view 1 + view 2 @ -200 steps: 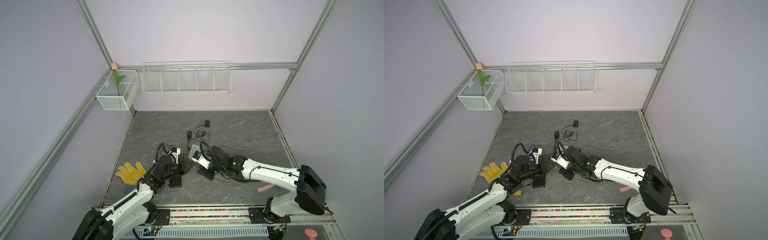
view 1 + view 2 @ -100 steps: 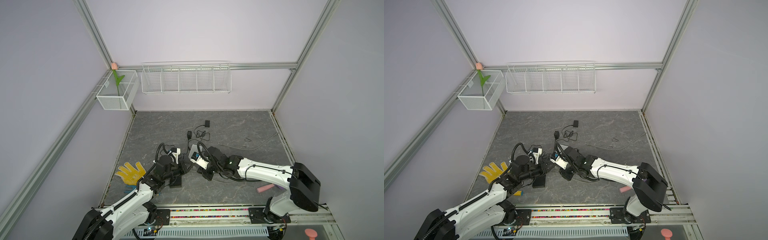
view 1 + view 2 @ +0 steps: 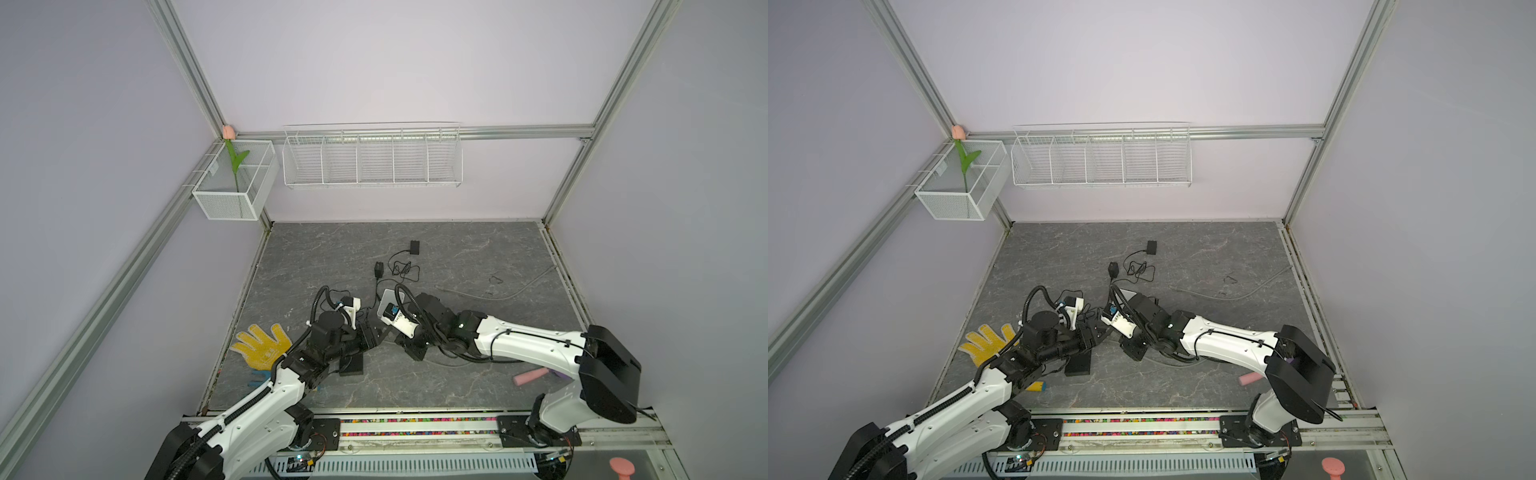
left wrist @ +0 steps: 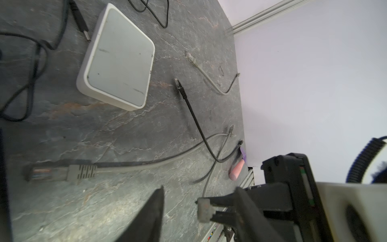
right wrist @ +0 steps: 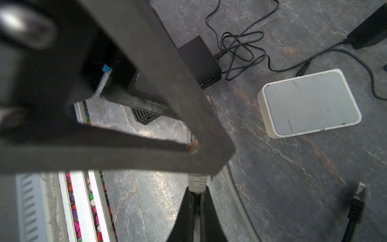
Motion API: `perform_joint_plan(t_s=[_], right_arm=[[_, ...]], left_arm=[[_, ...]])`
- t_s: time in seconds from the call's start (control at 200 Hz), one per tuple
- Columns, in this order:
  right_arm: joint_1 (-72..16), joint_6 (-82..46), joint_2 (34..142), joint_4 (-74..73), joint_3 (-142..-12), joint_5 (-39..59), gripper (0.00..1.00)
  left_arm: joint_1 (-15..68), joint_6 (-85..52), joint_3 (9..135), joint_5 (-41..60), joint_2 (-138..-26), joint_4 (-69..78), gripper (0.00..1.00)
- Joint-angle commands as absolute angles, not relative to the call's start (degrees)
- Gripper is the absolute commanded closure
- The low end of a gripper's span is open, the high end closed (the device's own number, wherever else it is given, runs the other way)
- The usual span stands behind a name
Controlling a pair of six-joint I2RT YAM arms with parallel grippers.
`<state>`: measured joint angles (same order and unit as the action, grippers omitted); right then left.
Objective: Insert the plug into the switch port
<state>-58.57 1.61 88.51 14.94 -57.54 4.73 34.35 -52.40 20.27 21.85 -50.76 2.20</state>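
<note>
- Right gripper — jaws clamped on the grey plug.
- Left gripper — jaws apart, close to the plug.
- White switch lies flat, apart from the plug.

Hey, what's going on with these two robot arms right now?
The right gripper is shut on a grey network plug. The left gripper is open and straddles that same plug. The white switch lies flat on the table nearby, and the plug is not yet in any port.
</note>
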Motion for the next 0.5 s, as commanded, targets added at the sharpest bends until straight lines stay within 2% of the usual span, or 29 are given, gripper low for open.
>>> perform_joint_plan(t_s=[0.0,0.075,0.265,0.495], right_arm=[[-59.6,3.3,89.2,17.7,-58.7,-0.8,0.94],[-61.5,4.8,91.3,19.5,-59.6,-5.1,0.94],[-67.1,7.3,100.2,24.8,-64.2,-16.3,0.93],[-71.1,9.2,106.9,26.2,-68.7,-18.8,0.93]], left_arm=[[33.1,-44.8,27.3,11.6,-47.2,-15.5,0.25],[30.4,-43.5,29.3,6.6,-44.6,-22.1,0.25],[24.8,-43.2,25.7,3.4,-42.0,-25.7,0.30],[24.3,-47.3,17.2,2.0,-42.6,-21.6,0.41]])
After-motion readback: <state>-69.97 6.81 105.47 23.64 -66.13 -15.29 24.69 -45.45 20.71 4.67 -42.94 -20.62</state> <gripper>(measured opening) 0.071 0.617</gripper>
